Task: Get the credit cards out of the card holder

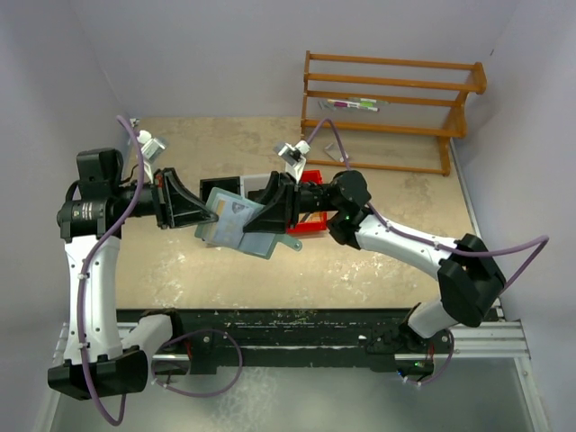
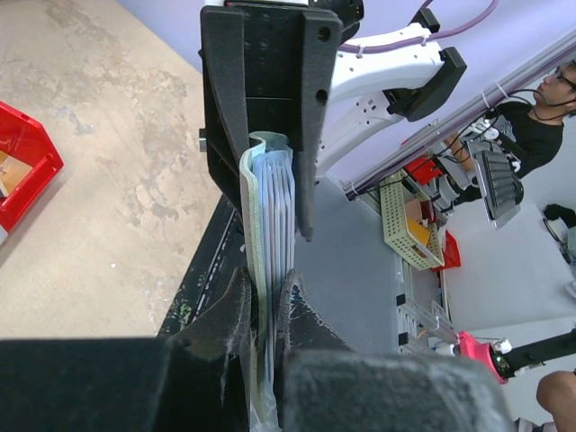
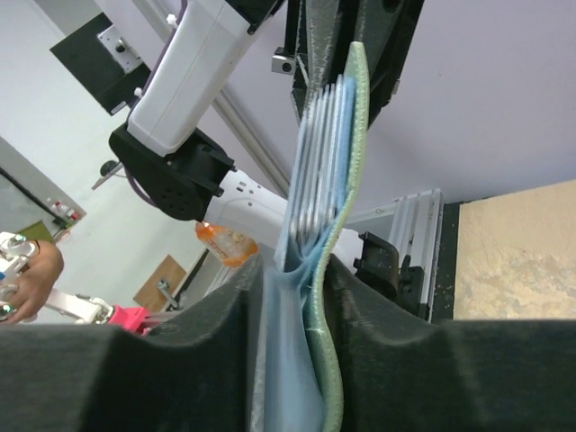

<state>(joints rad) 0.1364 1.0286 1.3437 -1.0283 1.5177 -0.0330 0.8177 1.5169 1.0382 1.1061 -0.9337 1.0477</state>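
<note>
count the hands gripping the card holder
1. The left hand clamps the card holder at its left end, while the right hand is open around its right end; none hidden.

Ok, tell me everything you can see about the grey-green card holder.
The small, flat grey-green card holder looks like soft translucent plastic. It is held above the beige table, with the left pincer shut on one end and the right pincer partly open around the other. Thin light-blue credit cards are stacked inside with their edges showing, and its green wall bows around them.
</note>
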